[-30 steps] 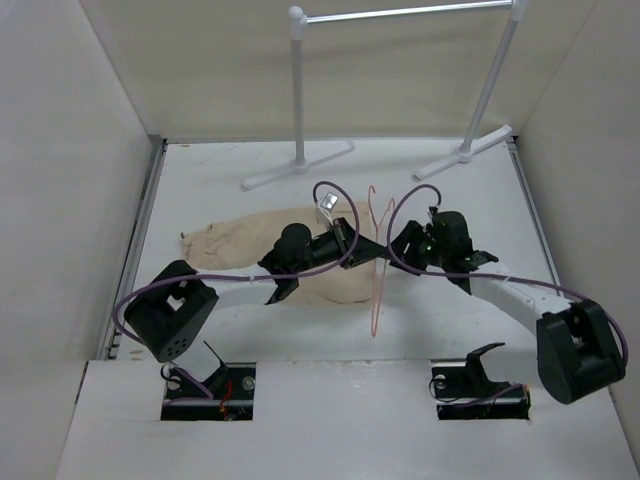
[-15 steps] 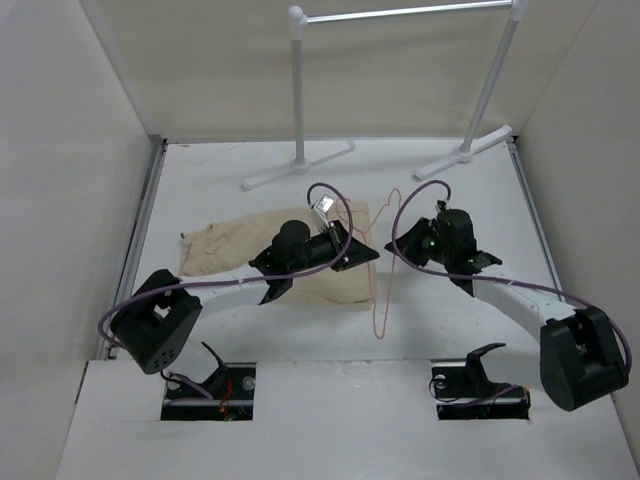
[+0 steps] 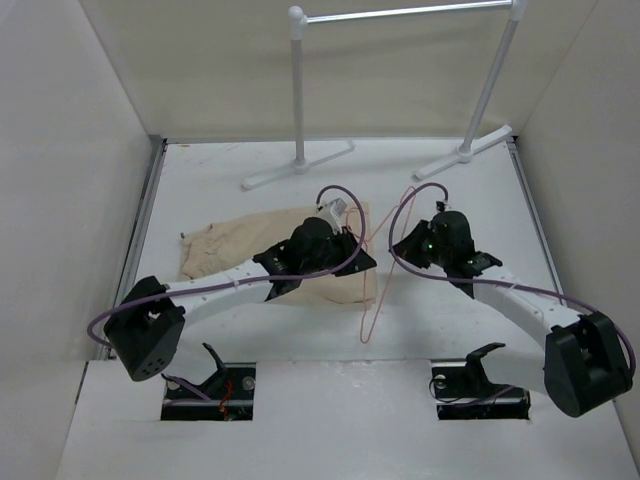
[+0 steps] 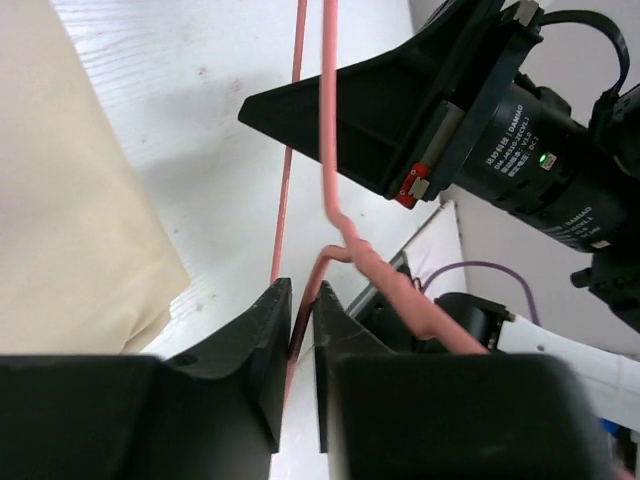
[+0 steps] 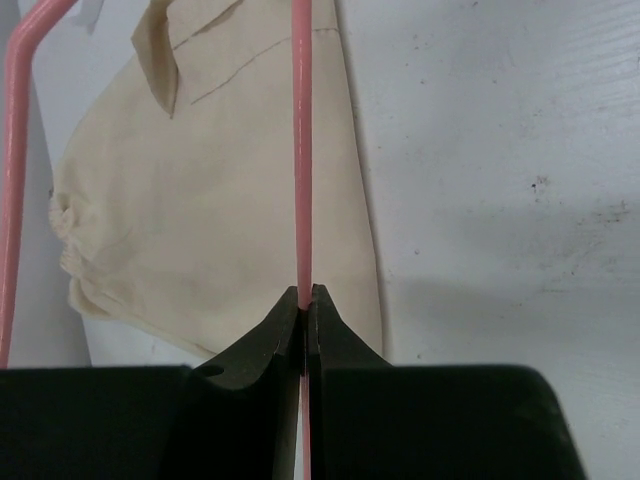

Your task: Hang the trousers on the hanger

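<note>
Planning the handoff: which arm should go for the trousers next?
Left, probably. The right gripper is clamped on the hanger; the left gripper hangs just beside the trousers, its arm reaching across them.

One pair of trousers, one wire hanger, one garment rack, one left tool, one right tool

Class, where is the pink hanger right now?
In the top view the hanger is mid-table, just right of the trousers, pinched by the left fingers and the right fingers.
</note>
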